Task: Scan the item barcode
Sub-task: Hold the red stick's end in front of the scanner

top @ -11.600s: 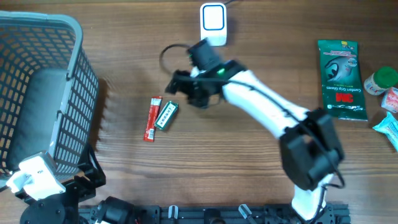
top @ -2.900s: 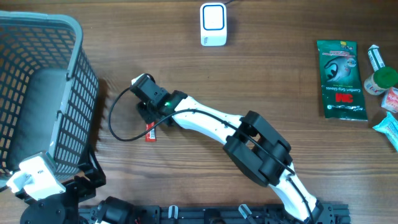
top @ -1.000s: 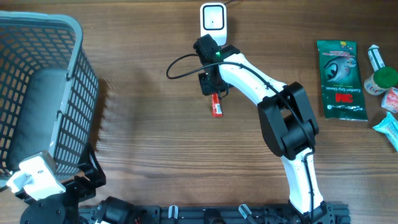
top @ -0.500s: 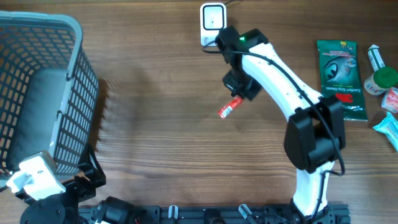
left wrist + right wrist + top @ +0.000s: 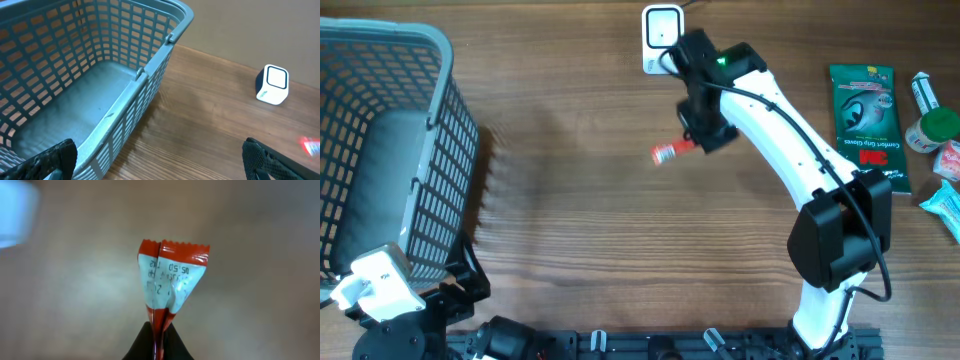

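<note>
Wooden worktop (image 5: 570, 230) carries everything. Largest item: grey-blue plastic mesh basket (image 5: 450, 130), filling the far-left corner and running down the left edge. Right arm (image 5: 790, 140), white with black joints, reaches from the near edge diagonally toward the middle of the far edge. Left gripper (image 5: 160, 160): jaws spread wide, nothing between them, looking over the basket's near rim; the wrist view shows only the two black fingertips at the frame's lower corners. Green 3M packet (image 5: 865, 125) lies flat near the right edge, with a green-capped bottle (image 5: 932, 128) and a few small packets beside it at that edge. White barcode scanner (image 5: 662, 30) stands at the middle of the far edge. Right gripper (image 5: 695, 140): jaws pinched tight on one end of the red-and-white sachet (image 5: 667, 152), which sticks out to the left, lifted off the worktop, on the near side of the scanner and apart from it. Wrist view shows the crimped end of the sachet uppermost; the print is too blurred to read.
</note>
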Robot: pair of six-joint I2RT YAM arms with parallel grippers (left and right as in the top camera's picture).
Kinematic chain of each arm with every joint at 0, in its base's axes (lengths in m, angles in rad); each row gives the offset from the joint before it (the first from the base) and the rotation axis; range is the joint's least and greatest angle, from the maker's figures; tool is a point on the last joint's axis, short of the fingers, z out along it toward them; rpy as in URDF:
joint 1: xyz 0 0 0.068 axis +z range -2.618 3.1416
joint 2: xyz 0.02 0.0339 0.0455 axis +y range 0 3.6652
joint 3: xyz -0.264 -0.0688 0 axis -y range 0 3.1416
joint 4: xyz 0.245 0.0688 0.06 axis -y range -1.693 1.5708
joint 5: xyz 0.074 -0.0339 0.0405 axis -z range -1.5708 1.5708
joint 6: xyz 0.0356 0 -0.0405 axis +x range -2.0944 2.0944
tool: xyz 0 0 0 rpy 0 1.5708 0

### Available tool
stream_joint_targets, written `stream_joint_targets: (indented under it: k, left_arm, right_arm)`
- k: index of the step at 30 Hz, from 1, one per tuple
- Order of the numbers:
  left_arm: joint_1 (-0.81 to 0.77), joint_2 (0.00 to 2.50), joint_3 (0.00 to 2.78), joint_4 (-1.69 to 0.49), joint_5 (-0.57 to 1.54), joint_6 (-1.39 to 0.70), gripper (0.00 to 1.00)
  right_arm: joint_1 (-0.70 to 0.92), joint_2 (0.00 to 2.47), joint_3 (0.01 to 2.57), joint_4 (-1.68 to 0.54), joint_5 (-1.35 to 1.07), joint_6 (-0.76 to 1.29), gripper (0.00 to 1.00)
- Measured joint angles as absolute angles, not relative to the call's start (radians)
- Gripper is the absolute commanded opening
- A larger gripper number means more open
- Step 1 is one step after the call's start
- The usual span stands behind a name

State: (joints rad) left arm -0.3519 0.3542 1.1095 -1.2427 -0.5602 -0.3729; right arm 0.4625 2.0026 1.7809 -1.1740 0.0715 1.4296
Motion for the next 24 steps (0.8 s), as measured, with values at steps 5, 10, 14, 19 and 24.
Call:
stream_joint_targets:
  k: [5,10,14,19,24]
  left_arm:
    - [-0.352,0.354,1.110,-1.243,-0.560,-0.373,1.00]
    - [-0.352,0.354,1.110,-1.243,-0.560,-0.373,1.00]
    - [-0.352,0.354,1.110,-1.243,-0.560,-0.373,1.00]
    - [-0.352,0.354,1.110,-1.242,-0.560,-0.373,1.00]
    - [-0.352,0.354,1.110,-1.242,-0.560,-0.373,1.00]
  right_arm:
    - [0.453,1.978,1.781,-0.896,0.118,1.089,0.04]
    - [0.439,1.953,1.781,-0.672,0.136,0.914,0.04]
    - [0.437,1.952,1.781,-0.442,0.169,0.701,0.04]
    - [0.424,1.952,1.773,-0.287,0.144,0.602,0.04]
    - [0.303,1.952,1.586,0.291,-0.189,0.515,0.04]
